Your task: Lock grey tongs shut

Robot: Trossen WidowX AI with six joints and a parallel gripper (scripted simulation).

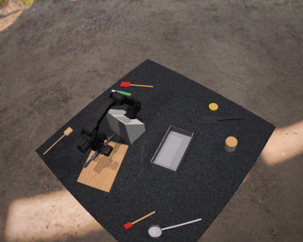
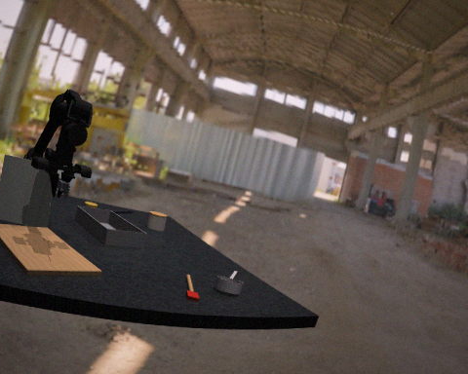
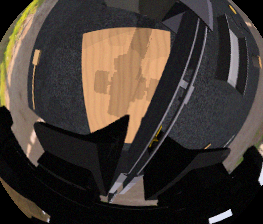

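The grey tongs (image 1: 90,161) (image 3: 182,84) are held above the wooden board (image 1: 94,183) (image 2: 67,263) (image 3: 93,45), off the table. Their two long arms run close together in the wrist view; whether the hinge is locked cannot be seen. My gripper (image 1: 99,148) (image 2: 59,180) (image 3: 135,119) is shut on the tongs near one end, with the broader ends farther off at the top of the wrist view. The arm's shadow lies across the board. The roasting tin (image 1: 160,148) (image 2: 126,239) (image 3: 234,55) stands apart from the board, with nothing seen in it.
A tall grey block (image 1: 135,130) (image 2: 14,195) stands at the board's back edge, close to the arm. A wooden spatula (image 1: 68,131) lies left of the board. A red spatula (image 1: 128,225) and a round pan (image 1: 154,231) lie near the front. A jar (image 1: 231,143) stands beyond the tin.
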